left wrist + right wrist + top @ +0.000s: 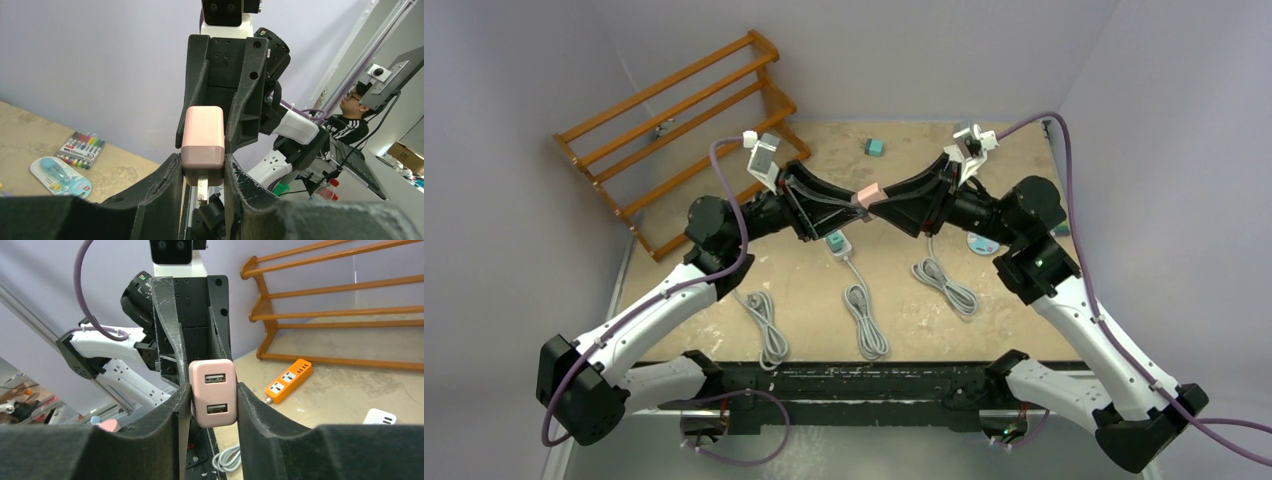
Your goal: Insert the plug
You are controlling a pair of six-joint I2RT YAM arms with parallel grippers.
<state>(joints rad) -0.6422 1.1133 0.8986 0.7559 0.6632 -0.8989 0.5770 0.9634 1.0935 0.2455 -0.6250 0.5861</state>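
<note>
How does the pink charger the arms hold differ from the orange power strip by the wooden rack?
The pink charger is a short block; the orange power strip is a long bar. The charger is gripped in mid-air by the left gripper and right gripper; the strip lies on the table. The charger's face shows two USB ports; the strip's, white socket panels.

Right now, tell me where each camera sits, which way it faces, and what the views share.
Top external: above and behind the bases, looking down at the table; both arms show, left gripper and right gripper tip to tip.
Left wrist: faces right, past its own fingers, toward the right gripper and marker pack.
Right wrist: faces left, past its own fingers, toward the wooden rack.
Shared: all three show the pink charger clamped by both grippers.
</note>
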